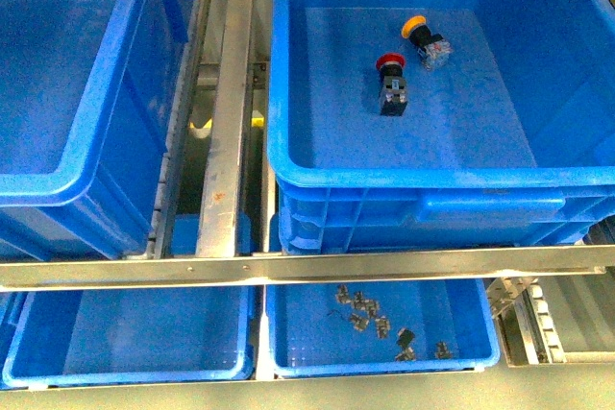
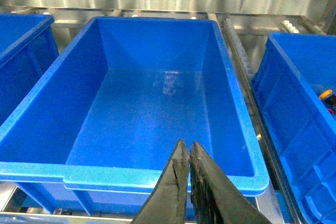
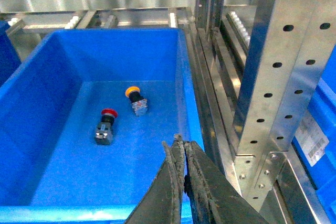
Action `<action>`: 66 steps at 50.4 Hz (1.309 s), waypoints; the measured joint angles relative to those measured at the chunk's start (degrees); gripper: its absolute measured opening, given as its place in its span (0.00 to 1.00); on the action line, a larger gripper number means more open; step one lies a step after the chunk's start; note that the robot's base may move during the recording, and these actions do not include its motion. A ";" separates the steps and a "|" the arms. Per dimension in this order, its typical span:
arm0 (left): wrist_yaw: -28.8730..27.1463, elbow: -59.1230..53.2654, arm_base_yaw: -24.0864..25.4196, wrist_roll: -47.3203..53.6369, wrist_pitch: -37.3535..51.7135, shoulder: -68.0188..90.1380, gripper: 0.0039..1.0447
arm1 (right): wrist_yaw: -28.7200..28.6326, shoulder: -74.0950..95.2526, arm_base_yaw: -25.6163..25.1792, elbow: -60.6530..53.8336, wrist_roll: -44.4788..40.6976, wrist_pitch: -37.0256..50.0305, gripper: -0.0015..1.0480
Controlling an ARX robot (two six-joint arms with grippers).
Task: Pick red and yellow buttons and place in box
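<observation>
The left gripper hangs clenched and empty above an empty crate. Right of it, the box holds the red button, with the yellow button just beyond. The right gripper hovers clenched, empty, over the box's near wall.

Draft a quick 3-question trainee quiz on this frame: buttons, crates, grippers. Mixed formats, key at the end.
1. True or false: the red button and the yellow button lie in the same crate.
2. Multiple choice: the left crate under the left gripper holds: A) green buttons B) nothing visible C) metal parts.
3. Fill in: the right gripper has its jaws ____.

Key:
1. True; both lie on the floor of the right crate.
2. B
3. shut, holding nothing.
</observation>
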 joint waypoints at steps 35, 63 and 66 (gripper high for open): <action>0.00 0.00 0.00 0.00 -0.02 0.00 0.02 | -0.07 -24.11 -0.02 -0.07 0.00 -22.75 0.04; 0.00 0.00 0.00 0.02 0.00 0.00 0.02 | -0.13 -39.08 -0.09 -0.04 -0.07 -37.77 0.04; 0.00 0.00 0.00 0.02 0.00 0.00 0.02 | -0.07 -38.95 -0.09 -0.04 -0.07 -37.92 0.04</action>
